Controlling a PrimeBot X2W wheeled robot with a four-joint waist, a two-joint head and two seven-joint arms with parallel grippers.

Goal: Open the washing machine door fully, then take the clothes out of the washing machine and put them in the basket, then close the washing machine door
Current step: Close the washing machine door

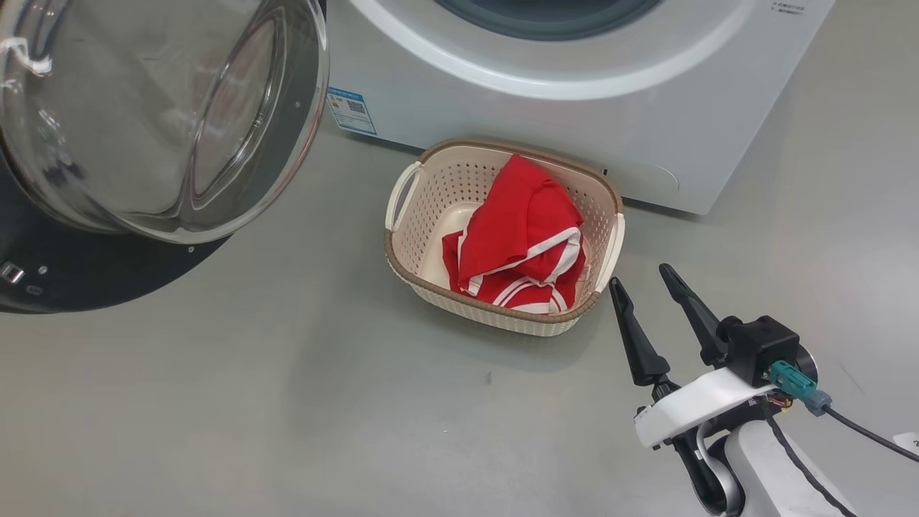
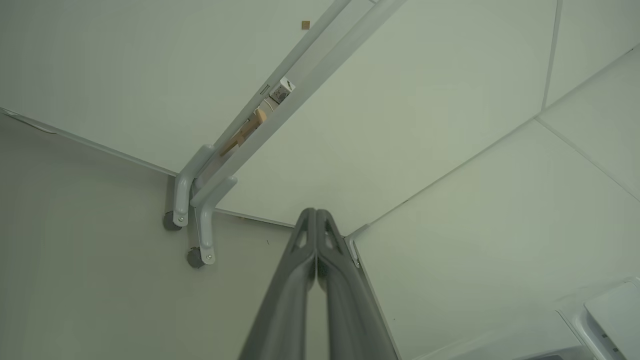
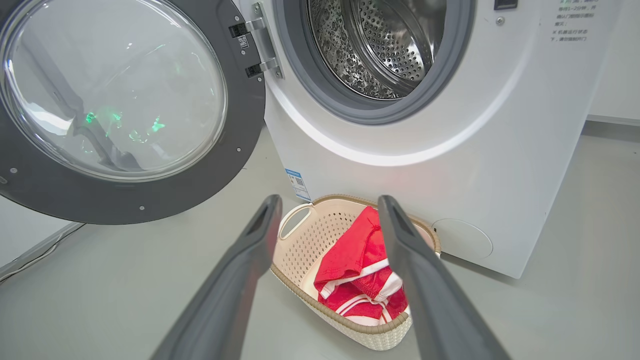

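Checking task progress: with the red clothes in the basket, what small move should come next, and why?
Probably bring the right gripper toward the door to start pushing it shut. The clothes lie in the basket, the washing machine looks empty as far as it shows, the door stands wide open, and the right jaws are open and empty.

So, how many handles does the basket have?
2. One handle is at the left end of the basket, toward the door; the other handle is at the right end, near the right gripper. None seems hidden.
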